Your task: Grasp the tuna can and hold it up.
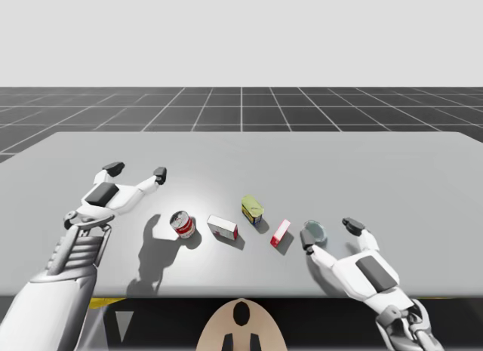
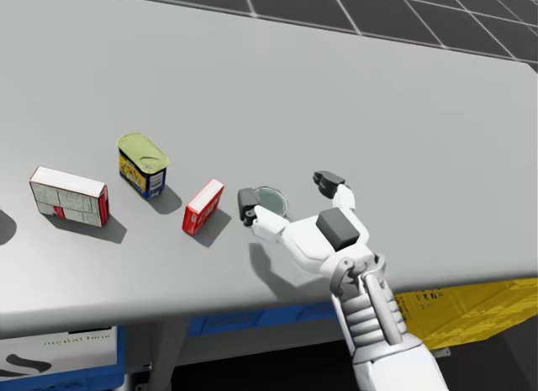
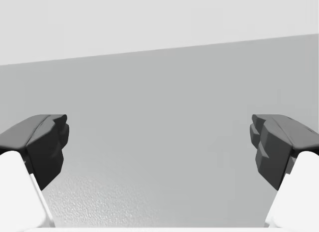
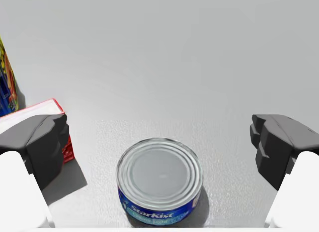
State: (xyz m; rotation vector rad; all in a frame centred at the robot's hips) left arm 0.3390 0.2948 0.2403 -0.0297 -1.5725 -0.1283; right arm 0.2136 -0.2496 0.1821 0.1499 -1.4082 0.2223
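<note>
The tuna can [image 1: 315,231] is a low round tin with a silver lid and a blue side, standing upright near the table's front edge. My right gripper [image 1: 330,234] is open and low over the table, not yet around the can and without touching it. In the right wrist view the tuna can [image 4: 159,179] sits beyond the open fingertips of the right gripper [image 4: 160,139], well away from the palm. The head view shows the tuna can [image 2: 271,201] on the table beyond the right gripper's left finger. My left gripper [image 1: 136,170] hovers open at the far left, and the left gripper [image 3: 159,147] holds nothing.
Left of the tuna can lie a small red box [image 1: 280,232], a yellow-and-blue oblong tin [image 1: 252,210], a white-and-red box [image 1: 223,228] and a red-and-white can [image 1: 183,224]. The red box [image 4: 37,111] lies just beyond one right finger. The grey table [image 1: 392,170] stretches back.
</note>
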